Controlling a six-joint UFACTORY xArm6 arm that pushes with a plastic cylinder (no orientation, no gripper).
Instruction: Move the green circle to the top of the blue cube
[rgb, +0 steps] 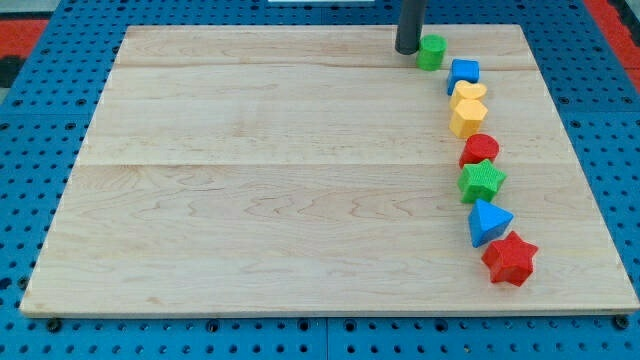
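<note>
The wooden board (300, 180) filled most of the view, lying on a blue pegboard surface (40, 120) that showed around its edges. My rod (411, 22) came down from the view's top, and my tip (408, 50) rested on the board near its top edge, just to the view's left of the green circle (431, 52), touching it or very nearly so. I carry no jaws, so there was nothing to spread or press together; the rod simply stood upright against the wood.

The blocks ran in a curved line down the view's right side. At the bottom sat the red star (510, 259), with the blue triangle (488, 221) just above it, then the green star (482, 181) and a red block (480, 149) whose shape I could not make out. Above those came the yellow hexagon (467, 118), a yellow heart (470, 92) touching it, and the blue cube (463, 73). The green circle lay just up and to the view's left of the blue cube.
</note>
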